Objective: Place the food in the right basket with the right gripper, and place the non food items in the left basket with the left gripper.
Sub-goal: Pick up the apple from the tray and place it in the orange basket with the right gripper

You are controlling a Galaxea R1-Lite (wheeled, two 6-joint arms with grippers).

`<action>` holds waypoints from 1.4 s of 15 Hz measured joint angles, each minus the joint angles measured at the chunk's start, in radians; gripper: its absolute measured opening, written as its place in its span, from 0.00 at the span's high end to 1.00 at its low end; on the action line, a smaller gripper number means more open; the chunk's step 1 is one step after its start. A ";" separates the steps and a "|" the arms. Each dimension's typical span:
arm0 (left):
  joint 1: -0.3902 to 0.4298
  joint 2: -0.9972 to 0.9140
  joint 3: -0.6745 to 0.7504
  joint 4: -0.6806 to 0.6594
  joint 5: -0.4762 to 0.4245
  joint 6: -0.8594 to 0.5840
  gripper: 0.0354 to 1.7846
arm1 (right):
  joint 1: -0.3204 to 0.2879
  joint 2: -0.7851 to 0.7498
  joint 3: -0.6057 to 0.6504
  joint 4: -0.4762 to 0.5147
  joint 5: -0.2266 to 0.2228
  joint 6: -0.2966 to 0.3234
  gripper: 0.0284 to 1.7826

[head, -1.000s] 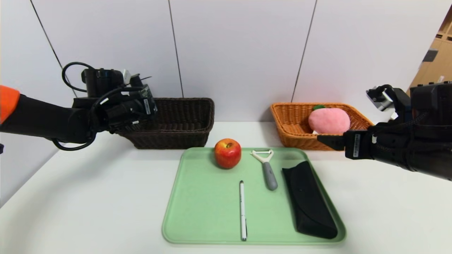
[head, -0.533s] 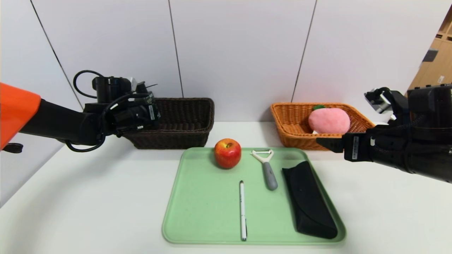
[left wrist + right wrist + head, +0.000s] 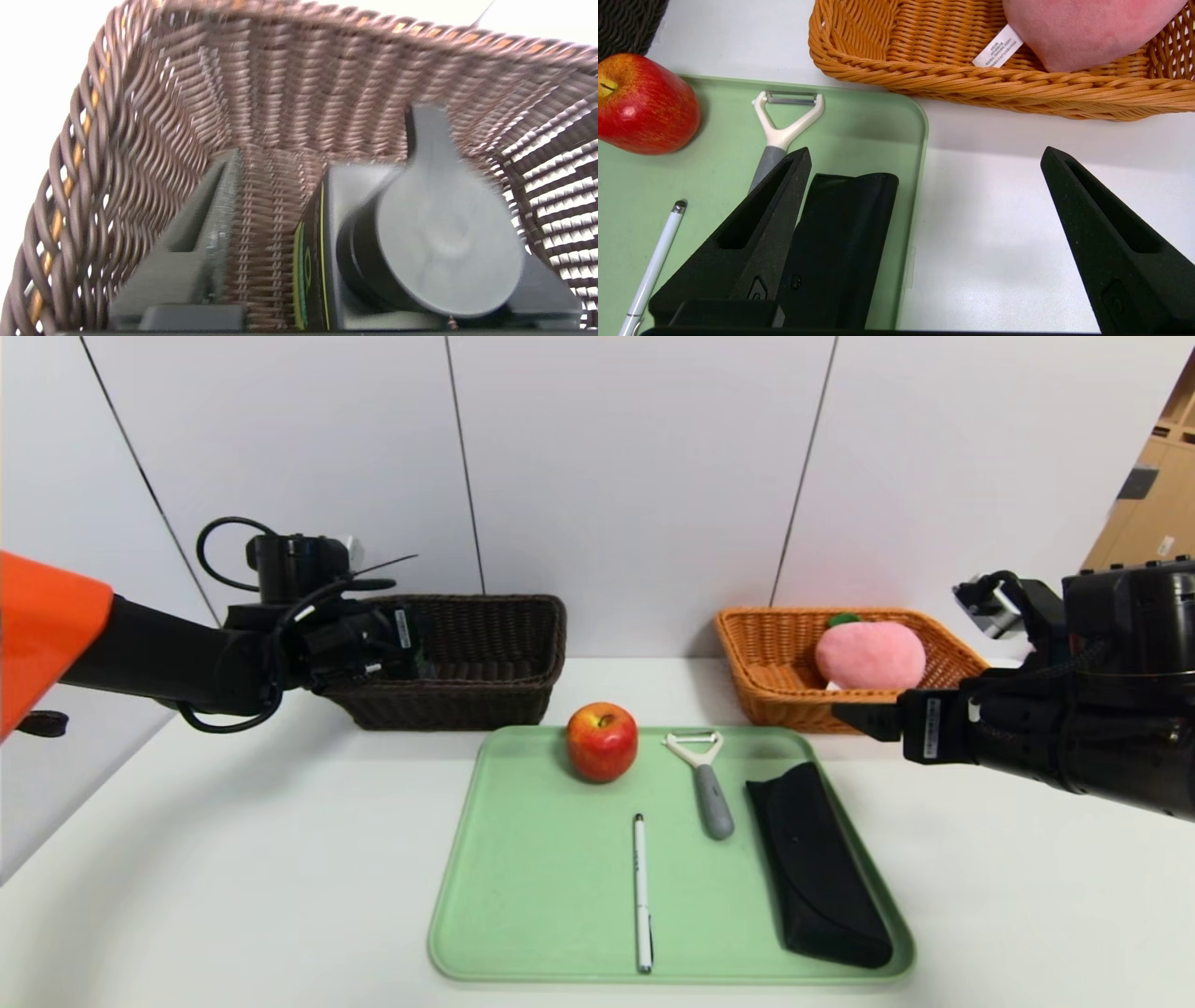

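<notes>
the left gripper (image 3: 411,649) reaches over the left end of the left basket (image 3: 504,695), a rectangular dark brown wicker box with tightly ribbed weave. in the left wrist view its fingers (image 3: 187,252) stand apart inside the woven walls, and the dark pump bottle (image 3: 420,252) with its round flat grey cap lies between them against one side; whether that finger still presses it cannot be told.

the right gripper (image 3: 854,717) hovers low over the white table (image 3: 233,859), near the front of the right basket (image 3: 775,695), an orange-tan wicker basket with a flared braided rim. its two black wedge-shaped fingers (image 3: 752,242) are spread wide with nothing between them. in that basket rests the plush peach (image 3: 870,655), fuzzy pink, with a green leaf at its far side and a white tag (image 3: 998,45) lying on the weave.

a pale green tray (image 3: 532,896) with rounded corners sits in the middle of the table. at its far edge stands the apple (image 3: 602,741), glossy red with yellow streaks. just right of it lies the peeler (image 3: 705,779), white y-shaped head far, smooth grey handle near. the pen (image 3: 641,891), slim and white, lies lengthwise near the tray's near edge. the glasses case (image 3: 812,868), long, black and soft-looking, lies along the tray's right side.
</notes>
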 joint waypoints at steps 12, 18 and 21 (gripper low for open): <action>-0.003 -0.583 0.047 0.612 -0.059 -0.029 0.09 | 0.229 0.122 -0.636 0.500 0.001 0.267 0.05; -0.002 -0.901 0.320 0.699 -0.058 -0.036 0.07 | 0.429 0.393 -0.880 0.712 -0.015 0.310 0.05; -0.001 -0.998 0.397 0.704 -0.060 -0.060 0.06 | 0.466 0.518 -0.987 0.717 -0.044 0.356 0.05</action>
